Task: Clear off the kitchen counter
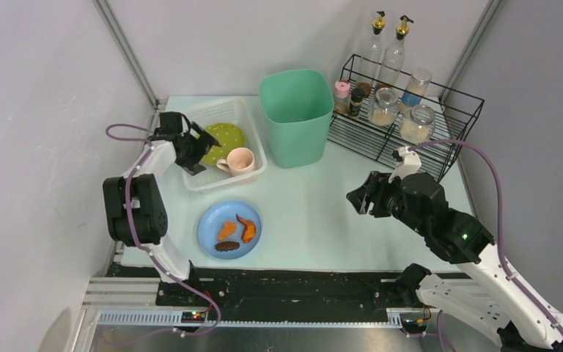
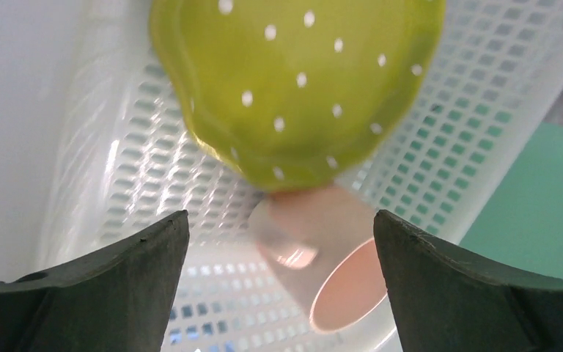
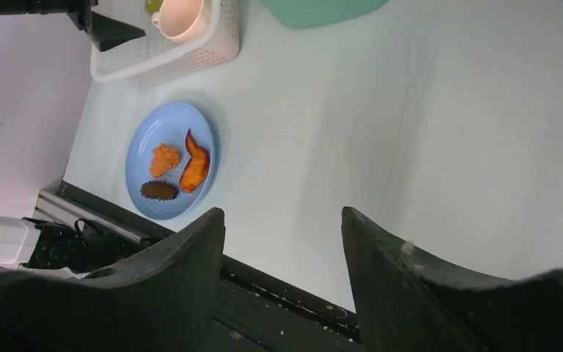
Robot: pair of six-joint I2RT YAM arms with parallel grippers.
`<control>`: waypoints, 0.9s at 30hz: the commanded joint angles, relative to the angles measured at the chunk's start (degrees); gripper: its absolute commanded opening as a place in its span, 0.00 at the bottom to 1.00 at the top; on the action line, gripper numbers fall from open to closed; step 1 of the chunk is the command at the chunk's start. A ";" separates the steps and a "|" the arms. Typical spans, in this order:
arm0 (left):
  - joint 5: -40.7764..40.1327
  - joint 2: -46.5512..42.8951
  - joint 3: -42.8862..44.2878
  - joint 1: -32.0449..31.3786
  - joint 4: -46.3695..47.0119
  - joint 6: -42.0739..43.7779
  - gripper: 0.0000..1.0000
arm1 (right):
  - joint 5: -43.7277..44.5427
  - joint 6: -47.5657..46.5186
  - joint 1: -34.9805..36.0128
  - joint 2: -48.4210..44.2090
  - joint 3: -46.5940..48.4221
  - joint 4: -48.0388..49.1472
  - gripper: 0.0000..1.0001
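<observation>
The kitchen counter (image 1: 322, 213) is a pale mint-white tabletop. A blue plate (image 1: 209, 220) with three pieces of food lies on it at the front left; it also shows in the right wrist view (image 3: 138, 158). A white perforated basket (image 1: 204, 117) at the back left holds a green dotted plate (image 2: 293, 81) and a pink cup (image 2: 330, 257). My left gripper (image 1: 198, 152) is open and empty over the basket, just left of the cup. My right gripper (image 1: 358, 196) is open and empty above the counter's right middle.
A tall mint-green bin (image 1: 295, 117) stands behind the middle, right of the basket. A black wire rack (image 1: 440, 147) at the back right holds jars and bottles. The black front rail (image 1: 300, 282) runs along the near edge.
</observation>
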 commanded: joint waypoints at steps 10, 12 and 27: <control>-5.84 -16.74 -0.97 1.82 -17.43 10.27 1.00 | -4.26 0.06 2.19 5.16 -1.92 5.99 0.65; -5.40 -19.83 -2.24 1.82 -17.55 12.00 1.00 | -4.76 0.44 3.30 6.87 -2.49 7.31 0.65; 8.33 -41.93 -15.78 1.70 -16.64 21.49 1.00 | -14.43 7.27 10.72 31.44 -3.55 24.76 0.66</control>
